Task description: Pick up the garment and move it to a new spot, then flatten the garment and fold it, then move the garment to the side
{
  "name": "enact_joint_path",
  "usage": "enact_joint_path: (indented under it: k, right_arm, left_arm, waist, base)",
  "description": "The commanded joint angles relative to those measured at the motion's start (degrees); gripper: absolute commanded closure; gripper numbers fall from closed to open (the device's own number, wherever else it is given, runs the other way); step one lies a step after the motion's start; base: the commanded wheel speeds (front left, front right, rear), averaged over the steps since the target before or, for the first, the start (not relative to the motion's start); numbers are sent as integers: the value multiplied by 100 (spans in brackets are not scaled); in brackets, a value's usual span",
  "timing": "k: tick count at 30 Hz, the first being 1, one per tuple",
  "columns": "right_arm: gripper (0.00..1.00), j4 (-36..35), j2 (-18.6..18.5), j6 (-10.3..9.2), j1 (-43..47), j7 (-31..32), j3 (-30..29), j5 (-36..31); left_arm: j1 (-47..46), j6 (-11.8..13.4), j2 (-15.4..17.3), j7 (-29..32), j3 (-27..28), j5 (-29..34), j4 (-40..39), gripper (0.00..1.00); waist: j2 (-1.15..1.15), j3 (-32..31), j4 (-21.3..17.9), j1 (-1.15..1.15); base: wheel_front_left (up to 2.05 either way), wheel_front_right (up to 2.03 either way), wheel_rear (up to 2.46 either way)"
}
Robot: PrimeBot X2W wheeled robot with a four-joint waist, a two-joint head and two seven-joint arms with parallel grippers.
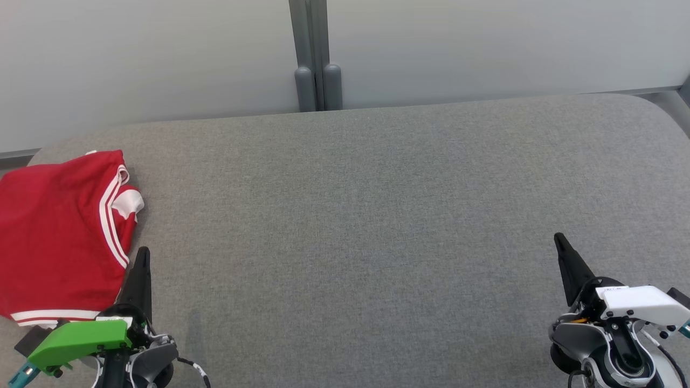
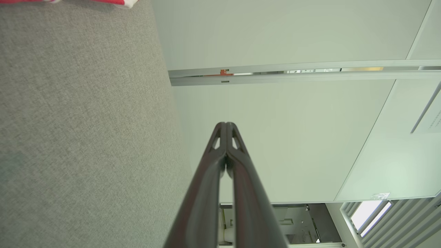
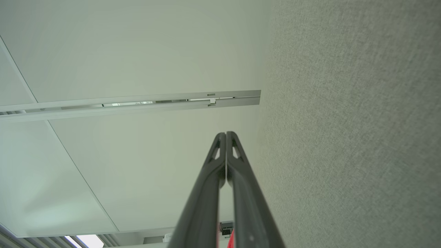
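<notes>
Head view: garment (image 1: 59,237) at 9 o'clock, table's (image 1: 345,215) left edge.
Left gripper (image 1: 143,252): closed, empty, 7 o'clock.
Right gripper (image 1: 559,238): closed, empty, 4 o'clock.

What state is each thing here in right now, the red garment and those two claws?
Red garment: lying folded over on the left end of the grey table, held by nothing.
Left claw: shut, empty, beside the garment.
Right claw: shut, empty, over the table's right side.
</notes>
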Motion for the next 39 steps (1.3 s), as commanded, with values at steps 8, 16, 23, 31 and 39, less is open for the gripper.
enact_joint_path:
  k: [8, 16, 23, 31, 39]
  right_arm:
    - [0, 38, 11, 0, 16, -4, 4, -4]
    - [0, 138, 53, -1, 225, -145, 120, -41]
    - [0, 99, 46, -1, 322, -344, 200, -270]
    - [0, 30, 37, 0, 414, -554, 200, -802]
    - [0, -5, 30, 0, 496, -740, 149, -1723]
  left_arm:
    - [17, 2, -11, -8, -3, 1, 40, 0]
    - [255, 13, -43, -149, -122, 57, 173, 0]
    - [366, 10, -36, -347, -197, 301, 159, 0]
    - [434, 12, -29, -557, -245, 880, 216, 0]
    - [513, 126, -22, -743, -243, 1599, 120, 0]
  waist:
    - [0, 0, 0, 0]
    - [0, -36, -6, 0]
    - [0, -91, -10, 0]
    - [0, -154, -2, 0]
    - [0, -214, 9, 0]
  base:
    - [0, 0, 0]
    - [0, 0, 0]
    - [0, 0, 0]
    - [0, 0, 0]
    - [0, 0, 0]
